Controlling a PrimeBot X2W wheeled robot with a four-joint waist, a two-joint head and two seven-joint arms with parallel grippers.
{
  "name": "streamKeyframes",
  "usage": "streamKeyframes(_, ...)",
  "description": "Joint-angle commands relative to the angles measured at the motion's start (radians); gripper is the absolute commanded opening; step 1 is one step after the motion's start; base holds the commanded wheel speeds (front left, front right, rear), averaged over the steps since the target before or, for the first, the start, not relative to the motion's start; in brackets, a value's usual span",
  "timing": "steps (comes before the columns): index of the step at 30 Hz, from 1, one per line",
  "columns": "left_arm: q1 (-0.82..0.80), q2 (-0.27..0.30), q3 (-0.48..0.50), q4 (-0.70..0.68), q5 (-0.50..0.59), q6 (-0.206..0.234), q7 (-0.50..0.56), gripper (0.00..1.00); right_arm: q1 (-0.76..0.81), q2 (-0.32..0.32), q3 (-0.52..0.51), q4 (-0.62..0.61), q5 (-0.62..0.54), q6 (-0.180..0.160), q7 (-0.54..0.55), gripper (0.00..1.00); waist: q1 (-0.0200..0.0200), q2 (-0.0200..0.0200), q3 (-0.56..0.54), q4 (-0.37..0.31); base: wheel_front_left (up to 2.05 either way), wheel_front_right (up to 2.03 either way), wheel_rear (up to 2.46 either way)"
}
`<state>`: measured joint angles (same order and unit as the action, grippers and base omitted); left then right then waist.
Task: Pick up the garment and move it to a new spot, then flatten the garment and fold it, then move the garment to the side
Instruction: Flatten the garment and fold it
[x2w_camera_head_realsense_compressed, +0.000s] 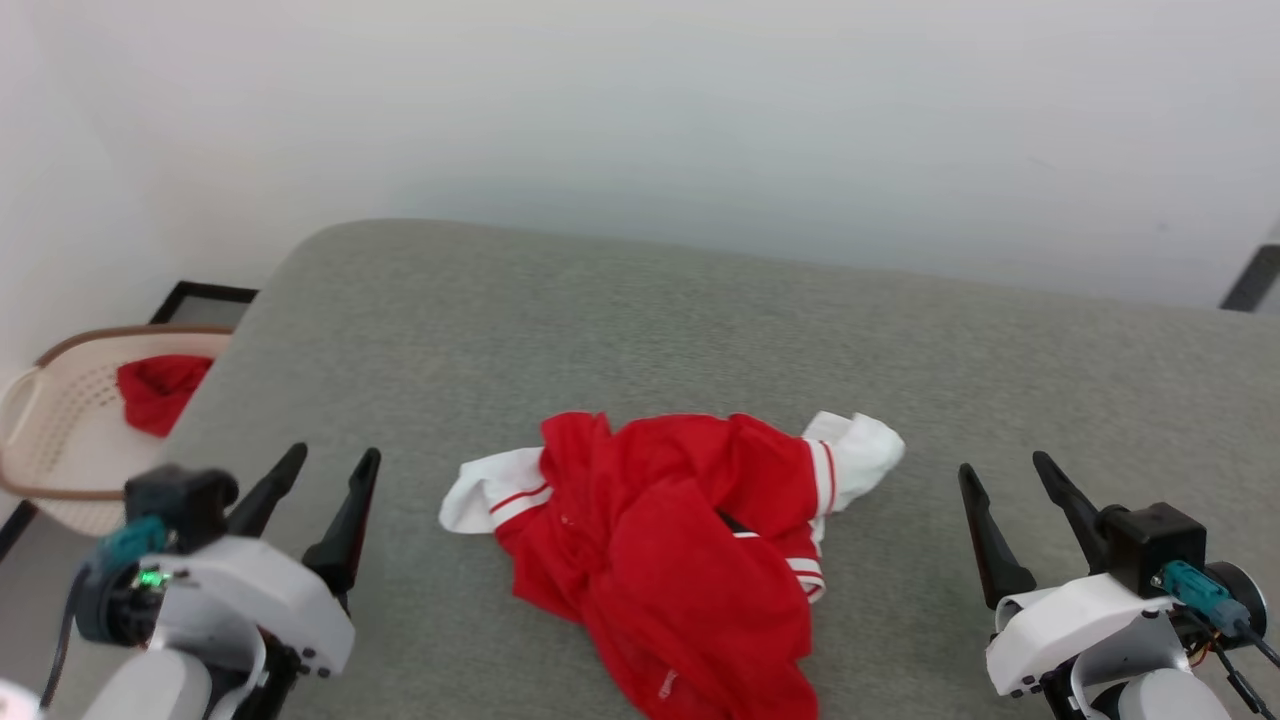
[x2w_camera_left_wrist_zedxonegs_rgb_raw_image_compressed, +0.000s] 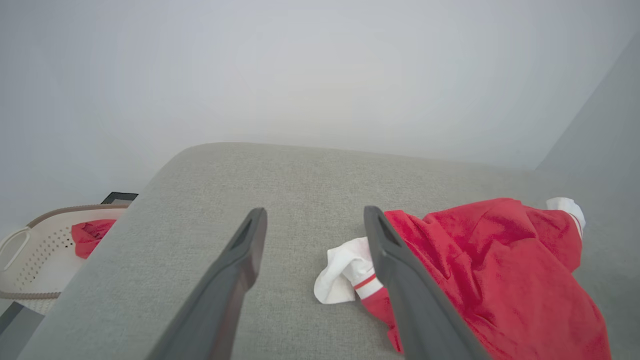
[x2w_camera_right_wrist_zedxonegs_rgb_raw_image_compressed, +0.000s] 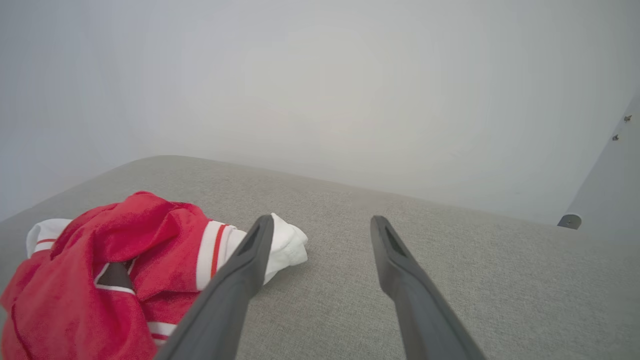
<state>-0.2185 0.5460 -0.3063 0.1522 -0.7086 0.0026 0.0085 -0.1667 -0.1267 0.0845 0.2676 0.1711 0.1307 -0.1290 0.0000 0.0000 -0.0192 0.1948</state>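
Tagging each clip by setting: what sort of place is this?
Probably a laundry-folding corner: a grey fabric-covered surface against a plain wall, a perforated laundry basket beside it, a crumpled red-and-white jersey on it.

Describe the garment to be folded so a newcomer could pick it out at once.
On the wide grey cushioned surface, near its front middle, lies a crumpled red jersey. Unlike the plain red cloth in the pale laundry basket off the surface's left edge, it has white sleeves with red-striped trim.
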Motion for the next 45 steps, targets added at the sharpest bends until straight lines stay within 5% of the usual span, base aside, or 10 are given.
streamKeyframes(1,0.017,-0.001,0.008,-0.003,0.01,0.007,-0.028,1.0,0.006,-0.007,0.004,-0.004,0.005,0.0,0.012,1.0,0.0,0.0,-0.009,0.029,0.0,0.0,0.0)
streamKeyframes(11,0.09,-0.07,0.024,0.016,0.011,0.016,-0.202,1.0,-0.099,-0.053,-0.011,-0.005,0.049,0.0,0.216,1.0,0.0,0.0,0.06,0.094,0.0,0.0,0.0)
streamKeyframes(20,0.064,-0.182,0.018,0.08,0.01,-0.024,-0.264,1.0,-0.2,-0.081,-0.021,0.008,0.101,0.0,0.541,1.0,0.0,0.0,0.163,0.18,0.0,0.0,0.0)
streamKeyframes(30,0.028,-0.234,0.041,0.126,0.033,-0.062,-0.274,1.0,-0.237,-0.092,0.043,0.064,0.123,0.0,0.623,1.0,0.0,0.0,0.203,0.208,0.0,0.0,0.0)
streamKeyframes(31,0.026,-0.237,0.044,0.13,0.035,-0.065,-0.273,1.0,-0.24,-0.092,0.049,0.074,0.127,0.0,0.627,0.87,0.0,0.0,0.205,0.208,0.0,0.0,0.0)
streamKeyframes(32,0.025,-0.24,0.047,0.133,0.035,-0.068,-0.273,1.0,-0.244,-0.09,0.046,0.086,0.13,0.0,0.625,0.35,0.0,0.0,0.207,0.207,0.0,0.0,0.0)
streamKeyframes(33,0.025,-0.24,0.047,0.133,0.035,-0.068,-0.273,1.0,-0.244,-0.09,0.046,0.086,0.13,0.0,0.625,0.35,0.0,0.0,0.207,0.207,0.0,0.0,0.0)
streamKeyframes(34,0.023,-0.243,0.052,0.135,0.038,-0.071,-0.274,1.0,-0.249,-0.09,0.047,0.093,0.127,0.0,0.62,0.0,0.0,0.0,0.209,0.207,0.0,0.0,0.0)
streamKeyframes(45,0.05,-0.254,0.113,0.148,0.066,-0.09,-0.272,1.0,-0.279,-0.105,0.038,0.096,0.128,0.0,0.588,0.0,0.0,0.0,0.193,0.146,0.0,0.0,0.0)
